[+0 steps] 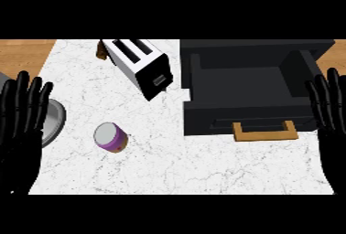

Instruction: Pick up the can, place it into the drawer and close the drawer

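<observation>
Starting from rest: neither hand has anything yet, so the step in hand is the reach for the can (111, 137). Note its place first. It sits on the white counter (175, 169), left of centre, lid up and apparently upright, in front of the toaster (143, 66) and just right of a grey dish (56, 119). It touches neither. The left hand (24, 119) shows at the left edge, fingers straight and pointing up, holding nothing. The right hand (331, 109) mirrors it at the right edge, also flat, open and empty. You likely want the left hand for the pick, since it is the nearer one and the right would have to cross in front of the drawer (209, 119). Bring the hand in from the side with the thumb spread wide, and settle the fingers around the purple wall rather than over the lid. A round can probably rolls or tips if nudged off-centre, so close only once it sits between thumb and fingers. Watch the dish rim on the approach. The drawer is already pulled open, well to the right of the can, its inside bare as far as you can see. Its wooden handle (265, 132) faces you, so lift high enough to clear the front wall.
</observation>
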You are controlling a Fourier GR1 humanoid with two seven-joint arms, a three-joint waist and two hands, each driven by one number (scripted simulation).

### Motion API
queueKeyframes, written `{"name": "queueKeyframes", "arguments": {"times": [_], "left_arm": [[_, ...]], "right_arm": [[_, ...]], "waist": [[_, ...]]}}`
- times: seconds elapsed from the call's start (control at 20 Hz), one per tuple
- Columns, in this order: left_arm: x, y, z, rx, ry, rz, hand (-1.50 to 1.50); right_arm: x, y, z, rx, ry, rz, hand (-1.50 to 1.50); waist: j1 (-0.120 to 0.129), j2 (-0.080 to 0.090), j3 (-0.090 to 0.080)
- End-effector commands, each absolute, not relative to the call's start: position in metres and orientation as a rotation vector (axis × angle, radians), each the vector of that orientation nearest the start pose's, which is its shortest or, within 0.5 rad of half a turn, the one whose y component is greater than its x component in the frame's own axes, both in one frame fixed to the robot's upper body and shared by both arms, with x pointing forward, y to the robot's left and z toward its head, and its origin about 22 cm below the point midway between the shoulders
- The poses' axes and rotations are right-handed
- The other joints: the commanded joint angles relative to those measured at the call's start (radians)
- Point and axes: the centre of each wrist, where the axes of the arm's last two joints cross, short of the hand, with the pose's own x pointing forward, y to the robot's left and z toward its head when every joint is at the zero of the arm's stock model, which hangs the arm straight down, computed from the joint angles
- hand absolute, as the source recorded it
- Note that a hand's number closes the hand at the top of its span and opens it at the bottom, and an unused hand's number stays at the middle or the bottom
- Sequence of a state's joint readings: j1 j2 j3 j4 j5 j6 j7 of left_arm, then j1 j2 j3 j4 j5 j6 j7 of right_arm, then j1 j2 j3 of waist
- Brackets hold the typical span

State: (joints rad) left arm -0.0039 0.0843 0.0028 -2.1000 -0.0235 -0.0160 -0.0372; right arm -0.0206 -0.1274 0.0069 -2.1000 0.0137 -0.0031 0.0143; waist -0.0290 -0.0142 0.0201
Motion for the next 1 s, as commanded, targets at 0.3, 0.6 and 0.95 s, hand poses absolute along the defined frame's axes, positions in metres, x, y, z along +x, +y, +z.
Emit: {"name": "queueKeyframes", "arguments": {"times": [0.3,0.6,0.95], "left_arm": [[0.218,0.206,0.083,0.142,-1.777,-0.027,-1.50],[0.206,0.168,0.121,0.179,-1.714,0.002,-1.50],[0.201,0.163,0.123,0.192,-1.695,0.014,-1.50]], "right_arm": [[0.205,-0.251,0.096,-0.136,-1.829,0.033,-1.50],[0.199,-0.258,0.115,-0.155,-1.772,0.021,-1.50],[0.178,-0.268,0.091,-0.146,-1.789,0.003,-1.50]], "waist": [[0.018,0.028,-0.018],[0.025,0.011,-0.019],[0.026,0.013,-0.020]]}}
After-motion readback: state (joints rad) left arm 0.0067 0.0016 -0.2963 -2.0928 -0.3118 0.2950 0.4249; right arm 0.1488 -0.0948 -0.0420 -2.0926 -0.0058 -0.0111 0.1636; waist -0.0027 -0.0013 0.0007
